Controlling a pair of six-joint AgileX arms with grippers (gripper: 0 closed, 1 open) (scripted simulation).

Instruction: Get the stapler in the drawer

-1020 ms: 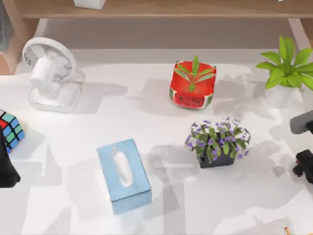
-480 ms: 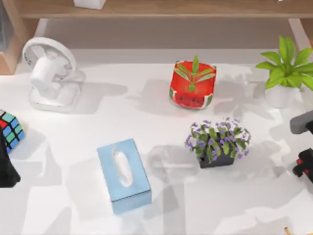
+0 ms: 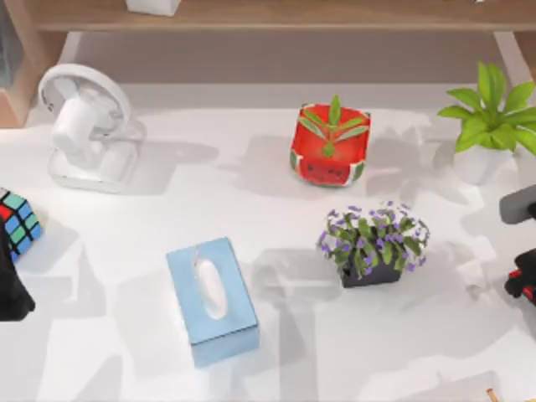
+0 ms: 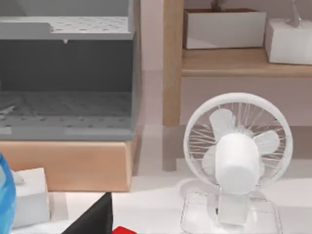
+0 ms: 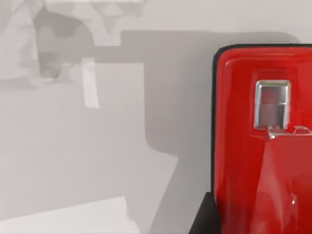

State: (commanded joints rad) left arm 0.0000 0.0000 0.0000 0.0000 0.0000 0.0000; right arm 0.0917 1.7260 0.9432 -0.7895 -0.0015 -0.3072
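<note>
At the right edge of the table [image 3: 276, 209], the right arm's dark parts are seen slightly farther toward that edge than a second ago, and less of them is in frame. The right gripper [image 3: 521, 285] is cut off there, so whether its jaws are apart or together cannot be told. The stapler [image 5: 263, 141] is seen up close in the right wrist view, bright red with black trim, only partly in frame, above the white surface. The left gripper [image 3: 10, 297] is parked at the left edge beside the puzzle cube [image 3: 17, 222], mostly hidden, its jaws not discernible. Nothing else has shifted. Nearest is the blue tissue box [image 3: 211, 300]; farther back the purple flowers [image 3: 373, 243], the watermelon pot [image 3: 329, 146] and the white fan [image 3: 85, 126]. Beyond stands the wooden shelf [image 4: 234, 61] beside an open grey drawer [image 4: 66, 105].
</note>
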